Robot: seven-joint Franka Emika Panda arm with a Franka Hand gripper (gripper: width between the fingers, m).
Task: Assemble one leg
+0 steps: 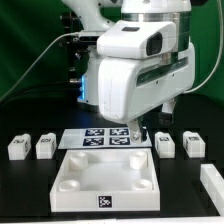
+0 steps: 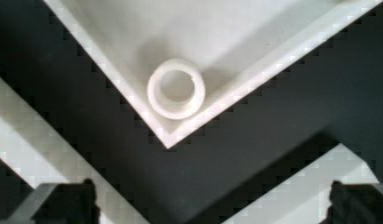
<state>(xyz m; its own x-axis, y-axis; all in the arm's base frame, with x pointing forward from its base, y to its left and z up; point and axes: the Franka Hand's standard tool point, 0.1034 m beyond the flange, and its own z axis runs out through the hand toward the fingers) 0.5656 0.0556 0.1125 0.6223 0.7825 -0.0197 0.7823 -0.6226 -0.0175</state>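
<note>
Nearest the exterior camera: white square panel (image 1: 75,200), tag on its front wall, round sockets in its corners, none filled as far as can be made out. Off the panel's near corner toward the exterior view's right, a white piece (image 1: 212,185) cut by the frame edge; too little shown to name. Over the panel's near corner on that same side, gripper (image 1: 140,130) pointing down, low above the panel and seemingly not touching it. From the wrist camera, fingers (image 2: 63,205) spread wide with nothing between them, facing that corner and its empty socket (image 2: 177,88). Level with the panel's far edge: nearest leg (image 1: 165,145) just beside the far corner on that side, second leg (image 1: 193,145) farther out from the panel; third leg (image 1: 45,147) and fourth leg (image 1: 15,147) off the opposite far corner, all apart from the panel. Just behind the panel, marker board (image 1: 90,138), partly hidden by the arm. Probable step: fetching a leg for this socket, nothing seated yet. To do it well: take the nearest leg, close squarely on its flat sides, lift clear of the panel's rim, centre over the socket ring, keep the leg upright, lower straight, avoid nudging the panel.
</note>
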